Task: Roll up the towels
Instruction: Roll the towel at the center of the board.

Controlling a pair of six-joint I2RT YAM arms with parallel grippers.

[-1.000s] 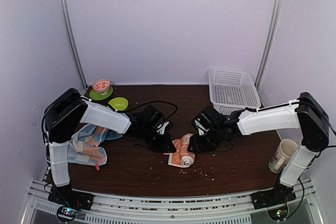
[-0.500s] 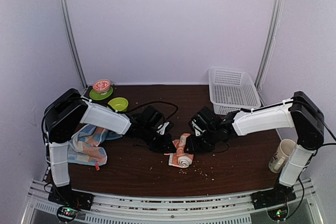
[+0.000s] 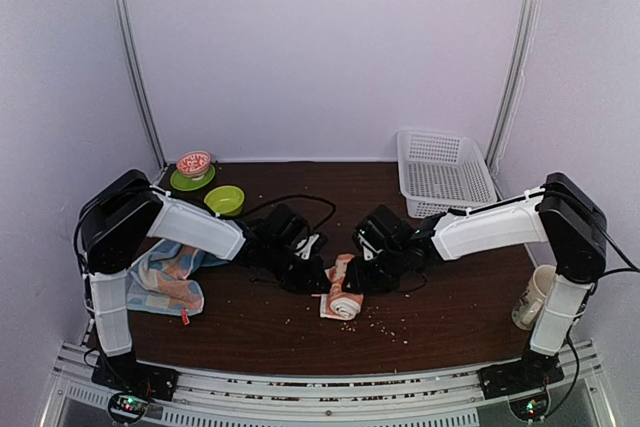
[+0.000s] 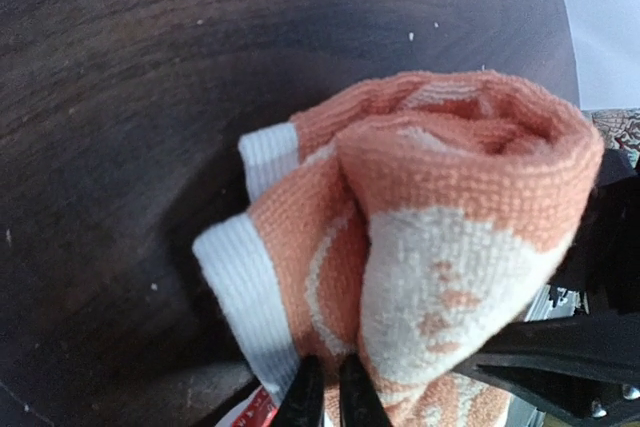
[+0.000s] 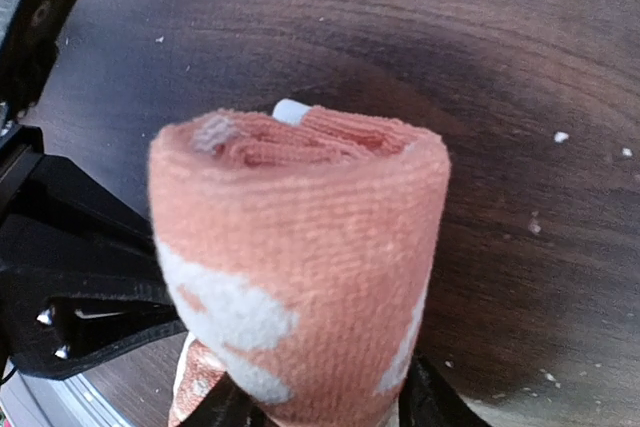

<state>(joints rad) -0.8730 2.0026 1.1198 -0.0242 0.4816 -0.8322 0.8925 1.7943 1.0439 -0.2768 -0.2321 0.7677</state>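
The orange towel (image 3: 341,294) with white print lies rolled up on the dark table between my two arms. The left wrist view shows its rolled end and white hem (image 4: 440,217). My left gripper (image 4: 322,394) (image 3: 318,275) is shut, pinching a thin fold at the roll's lower edge. In the right wrist view the roll (image 5: 300,257) fills the space between the fingers, and my right gripper (image 5: 325,402) (image 3: 363,277) is part open around it. The light-blue towel (image 3: 165,279) lies crumpled at the left, partly under the left arm.
A white basket (image 3: 445,172) stands at the back right. A green bowl (image 3: 225,199) and a green plate (image 3: 178,184) carrying a red-and-white bowl (image 3: 193,162) sit at the back left. A pale cup (image 3: 540,294) stands by the right arm's base. Crumbs dot the table near the roll.
The right arm has reached further left, and the orange roll has shifted left with it toward the left gripper. The left arm has barely moved.
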